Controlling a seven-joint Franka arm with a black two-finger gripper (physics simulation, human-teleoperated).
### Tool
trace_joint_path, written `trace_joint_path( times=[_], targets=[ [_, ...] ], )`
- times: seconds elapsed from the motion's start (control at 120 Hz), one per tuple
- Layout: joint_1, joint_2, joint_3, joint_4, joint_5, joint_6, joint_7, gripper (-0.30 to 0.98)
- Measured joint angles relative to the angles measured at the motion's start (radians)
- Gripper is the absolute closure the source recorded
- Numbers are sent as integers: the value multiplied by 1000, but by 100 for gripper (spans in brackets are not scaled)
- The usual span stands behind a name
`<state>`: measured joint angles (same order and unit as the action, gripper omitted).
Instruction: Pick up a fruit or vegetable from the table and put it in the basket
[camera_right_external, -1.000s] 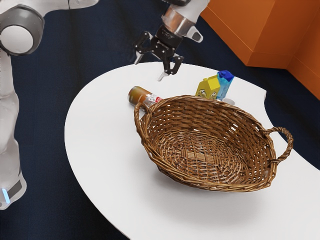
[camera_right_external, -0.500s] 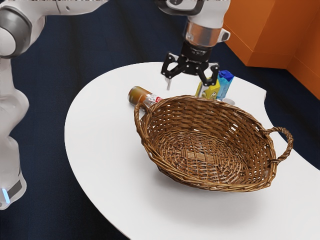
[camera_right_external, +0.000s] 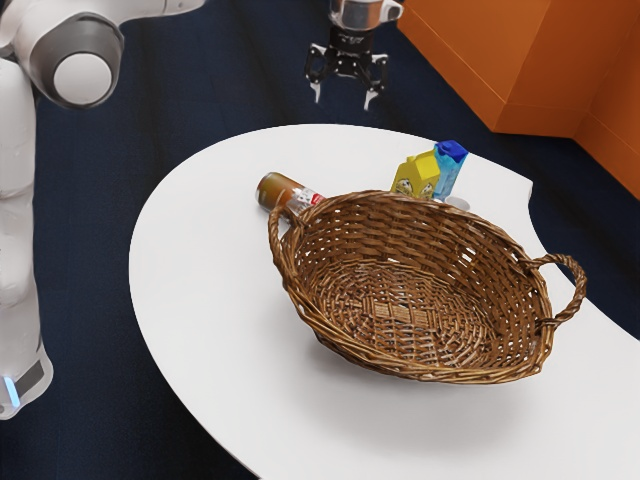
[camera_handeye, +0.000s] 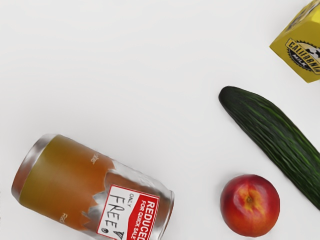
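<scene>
Looks like an office or lounge sort of room, but impossible to pin down for certain. Has a dark blue, carpet-like floor (camera_right_external: 90, 220) and a bright orange wall (camera_right_external: 490, 70) with a low band along its foot. Holds a smooth white tabletop (camera_right_external: 200, 290) with a sweeping curved edge. Leans toward a lab, too, with a robot arm (camera_right_external: 82, 78) beside it.

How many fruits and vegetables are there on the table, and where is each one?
2. A cucumber lies between the yellow carton and a red fruit; that fruit lies between the cucumber and the can. More may be hidden behind the basket.
</scene>
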<state>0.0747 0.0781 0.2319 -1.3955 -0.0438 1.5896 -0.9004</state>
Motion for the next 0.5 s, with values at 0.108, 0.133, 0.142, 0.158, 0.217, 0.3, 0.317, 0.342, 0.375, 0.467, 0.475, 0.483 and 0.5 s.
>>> trace_joint_path(
  times=[0.108, 0.133, 0.142, 0.158, 0.217, 0.3, 0.317, 0.342, 0.375, 0.467, 0.475, 0.483, 0.5],
  targets=[
    [-26, -65, -22, -102, -11, 48, 80, 0],
    [-36, -83, -28, -130, -13, 64, 96, 0],
    [-39, -89, -30, -139, -13, 69, 102, 0],
    [-47, -103, -33, -159, -14, 79, 112, 0],
    [-71, -123, -41, -204, -15, 112, 144, 0],
    [-88, -101, -45, -222, -25, 152, 186, 0],
    [-90, -92, -45, -222, -29, 159, 194, 0],
    [-92, -77, -46, -220, -33, 169, 205, 0],
    [-94, -59, -47, -216, -37, 182, 220, 0],
    [-93, -15, -50, -202, -56, 209, 256, 0],
    [-92, -13, -50, -201, -59, 211, 259, 0],
    [-90, -11, -50, -201, -61, 213, 262, 0],
    [-87, -8, -50, -200, -65, 217, 268, 0]
  ],
)
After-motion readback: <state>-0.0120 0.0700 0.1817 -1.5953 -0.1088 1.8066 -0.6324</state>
